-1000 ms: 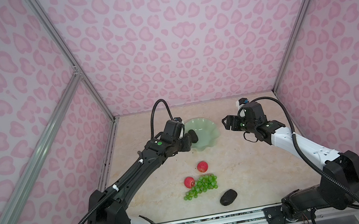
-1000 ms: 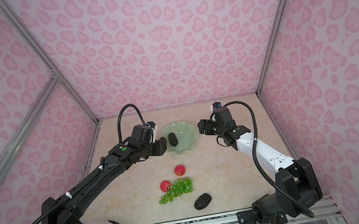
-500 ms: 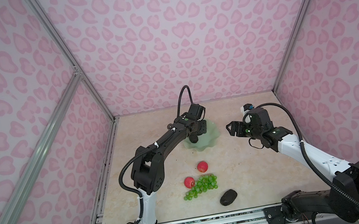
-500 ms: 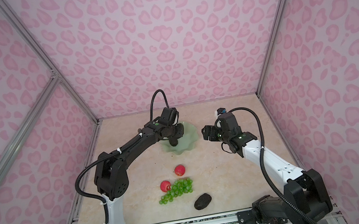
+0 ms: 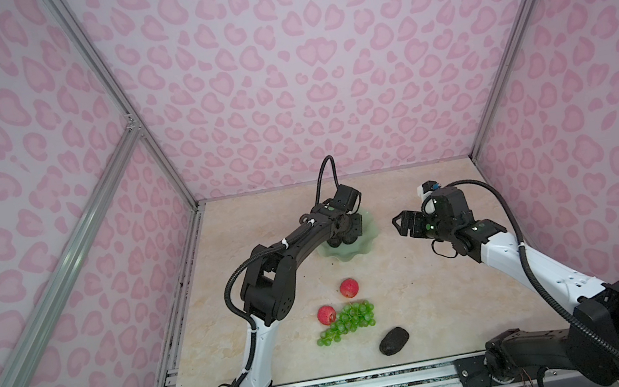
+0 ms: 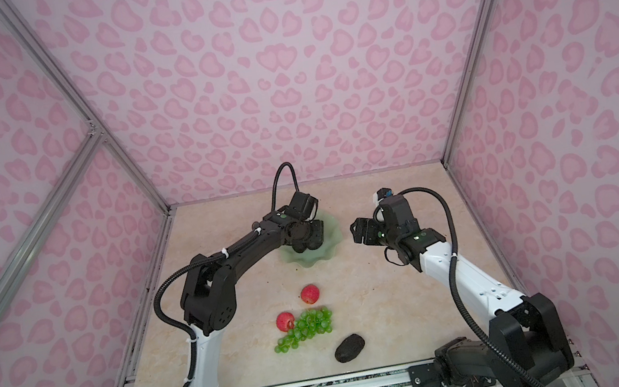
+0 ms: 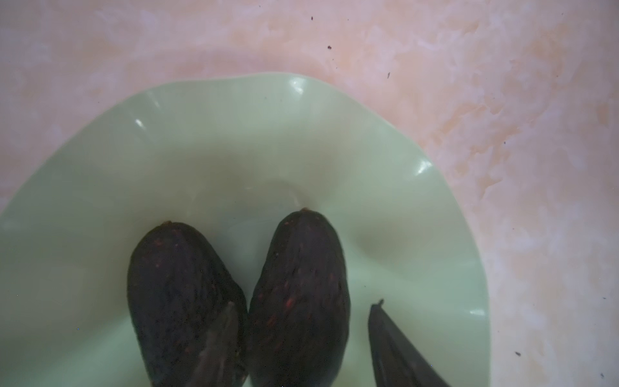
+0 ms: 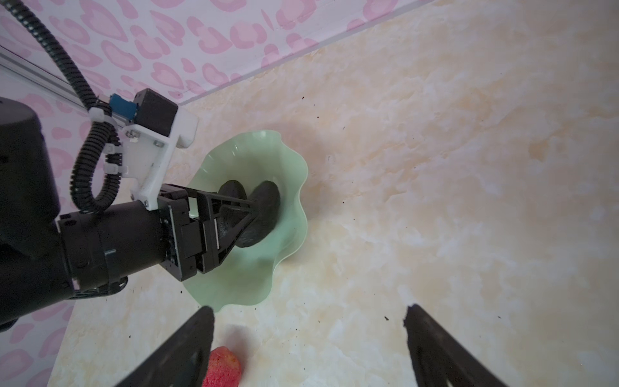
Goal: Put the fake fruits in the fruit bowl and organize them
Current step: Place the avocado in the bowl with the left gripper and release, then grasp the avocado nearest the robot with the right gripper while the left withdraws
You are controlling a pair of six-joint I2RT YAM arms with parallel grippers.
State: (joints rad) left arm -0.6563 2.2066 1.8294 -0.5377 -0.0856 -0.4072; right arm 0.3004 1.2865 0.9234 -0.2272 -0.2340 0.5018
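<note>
The pale green fruit bowl (image 5: 351, 254) (image 7: 435, 207) stands at the back middle of the table. Two dark avocados (image 7: 181, 284) (image 7: 301, 278) lie side by side in it. My left gripper (image 5: 347, 232) (image 7: 303, 305) reaches into the bowl, open around the second avocado, with a gap beside one finger. My right gripper (image 5: 403, 224) (image 8: 308, 308) hovers open and empty to the right of the bowl. Two red apples (image 5: 349, 287) (image 5: 326, 314), the green grapes (image 5: 351, 320) and a third avocado (image 5: 394, 340) lie on the table nearer the front.
Pink patterned walls close the marble table (image 5: 443, 308) on three sides. The arm bases sit on a metal rail (image 5: 372, 386) along the front edge. One apple (image 8: 222, 368) shows beside a right finger in the right wrist view.
My left gripper carried an avocado from the bowl's left into the bowl and has opened around it, beside the first one. My right gripper drew back slightly to the right.
</note>
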